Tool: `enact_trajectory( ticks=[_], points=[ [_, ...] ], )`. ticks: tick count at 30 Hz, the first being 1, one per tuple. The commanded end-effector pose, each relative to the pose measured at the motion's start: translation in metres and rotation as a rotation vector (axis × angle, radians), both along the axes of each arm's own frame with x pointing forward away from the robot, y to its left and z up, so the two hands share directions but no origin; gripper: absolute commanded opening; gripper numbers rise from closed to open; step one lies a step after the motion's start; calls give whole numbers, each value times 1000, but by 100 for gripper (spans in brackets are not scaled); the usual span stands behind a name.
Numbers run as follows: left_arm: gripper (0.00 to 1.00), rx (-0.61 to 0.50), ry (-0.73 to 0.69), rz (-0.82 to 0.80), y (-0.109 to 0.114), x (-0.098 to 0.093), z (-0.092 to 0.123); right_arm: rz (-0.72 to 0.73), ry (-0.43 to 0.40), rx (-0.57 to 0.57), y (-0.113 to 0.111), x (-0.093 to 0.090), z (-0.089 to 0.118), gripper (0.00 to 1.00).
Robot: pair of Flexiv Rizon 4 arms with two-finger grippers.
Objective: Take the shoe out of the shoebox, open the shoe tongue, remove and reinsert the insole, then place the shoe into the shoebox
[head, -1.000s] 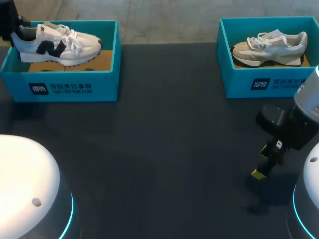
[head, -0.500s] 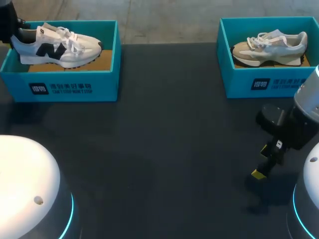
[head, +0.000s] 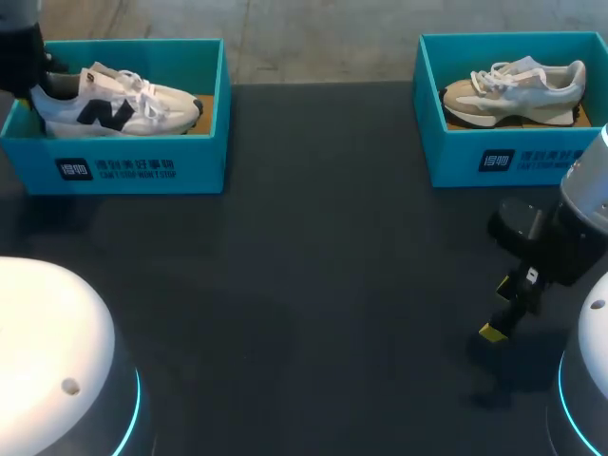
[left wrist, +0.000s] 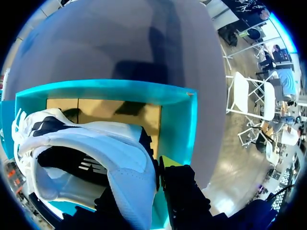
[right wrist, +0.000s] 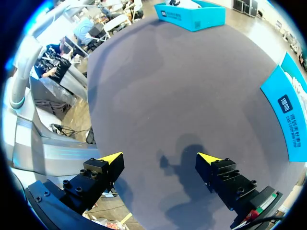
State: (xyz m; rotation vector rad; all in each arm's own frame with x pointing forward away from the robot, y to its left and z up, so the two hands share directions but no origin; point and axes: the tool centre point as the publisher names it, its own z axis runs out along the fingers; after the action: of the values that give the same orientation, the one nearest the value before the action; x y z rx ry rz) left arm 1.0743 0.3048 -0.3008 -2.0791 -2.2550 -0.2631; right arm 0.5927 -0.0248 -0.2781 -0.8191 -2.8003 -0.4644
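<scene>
A white shoe with a dark side mark [head: 114,100] lies inside the left teal shoebox [head: 133,166], toe pointing right. At the box's left end, my left gripper [head: 27,66] is shut on the shoe's heel. In the left wrist view the heel collar of the shoe [left wrist: 96,143] sits pinched in that gripper [left wrist: 144,184], with the box wall [left wrist: 177,120] and its cardboard floor beyond. My right gripper [head: 499,318] hangs open over bare table at the right front, with nothing between its yellow fingers [right wrist: 160,160].
A second teal shoebox [head: 503,157] at the back right holds a beige and white shoe [head: 513,90]. Its wall [right wrist: 292,115] shows beside my right gripper. The left box [right wrist: 192,14] lies far ahead. Dark table [head: 323,266] spreads between the boxes.
My left gripper has lowered the white shoe into the left box; it now sits lower and slightly further right. The right arm has not moved.
</scene>
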Motion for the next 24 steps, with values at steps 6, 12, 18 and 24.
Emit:
enact_trajectory(
  ticks=[6, 12, 18, 24],
  points=[
    [0, 5, 39, 18, -5, 12, -12, 0, -2, 0, 0, -1, -1, 100],
    [0, 11, 62, 13, -8, 11, -21, 0, -2, 0, 0, -1, -1, 100],
    [0, 21, 86, 38, -8, 13, -32, 0, -2, 0, 0, -1, -1, 100],
    [0, -7, 124, 53, -4, 11, -34, 0, -2, 0, 0, -1, -1, 100]
  ],
)
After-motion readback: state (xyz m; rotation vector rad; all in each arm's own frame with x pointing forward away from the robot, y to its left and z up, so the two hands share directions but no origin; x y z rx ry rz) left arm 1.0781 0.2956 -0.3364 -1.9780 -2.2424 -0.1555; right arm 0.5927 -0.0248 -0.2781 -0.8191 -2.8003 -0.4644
